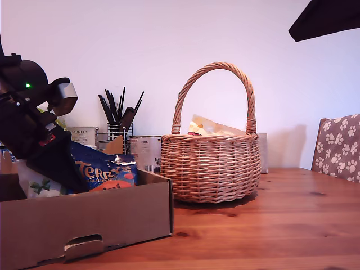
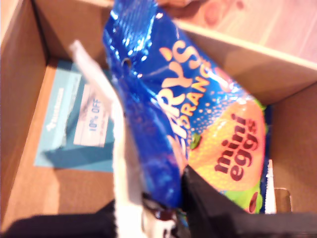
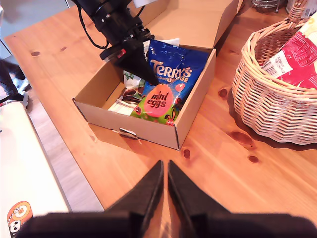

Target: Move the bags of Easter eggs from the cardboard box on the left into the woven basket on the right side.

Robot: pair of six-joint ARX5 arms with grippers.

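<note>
my first pincer [image 2: 166,210] is down inside the cardboard box [image 1: 112,216], at the exterior view's left, and it is closed on the lower edge of the blue egg bag [image 2: 198,119], the one with orange lettering and "mini eggs" on it. in the first wrist view the bag stands tilted above the box floor, so i judge it is gripped and partly raised, though not yet clear of the walls. a white bag [image 2: 124,168] lies against it, and i cannot tell whether my fingers have caught that one too. a pale blue voucher card [image 2: 74,124] lies flat on the box floor.

my second pincer [image 3: 164,191] hangs over bare desk [image 3: 233,163] with its jaws nearly together and nothing between them.

the woven basket [image 1: 211,166] stands just beside the box, toward the exterior view's right. it already holds a reddish bag [image 3: 297,54] and something cream-coloured [image 1: 211,128] that shows above the rim.

so the job looks partway done: some bags are across, while the blue one and at least the white one with a green-and-brown print [image 3: 130,91] are in the box. what is left is the lift, the carry over the rim and under the handle, and the rest of the box.
</note>
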